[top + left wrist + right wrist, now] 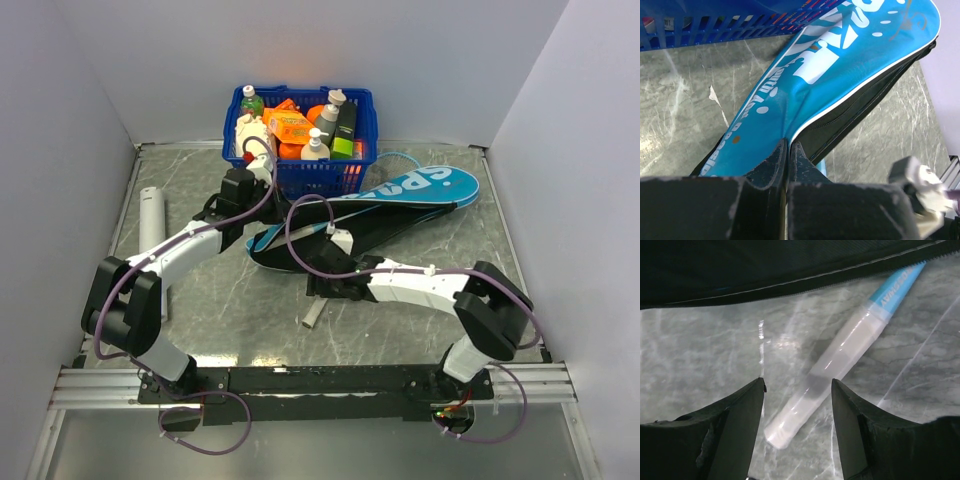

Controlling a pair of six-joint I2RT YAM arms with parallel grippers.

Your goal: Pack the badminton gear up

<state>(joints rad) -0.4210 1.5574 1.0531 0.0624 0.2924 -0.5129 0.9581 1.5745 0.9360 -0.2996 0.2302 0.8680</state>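
Observation:
The teal "SPORT" case (400, 195) lies slanted in front of the basket, and its top flap is lifted at the narrow end. My left gripper (258, 222) is shut on that flap's edge; in the left wrist view its fingers (780, 160) pinch the teal cloth (840, 65). A racket's white handle (835, 360) lies on the table, its pale blue shaft (897, 282) running under the case's black zip edge (765, 270). My right gripper (797, 382) hangs open above the handle's end (311, 315), not touching it. The long white tube (150, 215) lies at the far left.
A blue plastic basket (300, 175) of bottles and orange packs stands at the back, touching the case. White walls close in the table on three sides. The arms' rail runs along the near edge.

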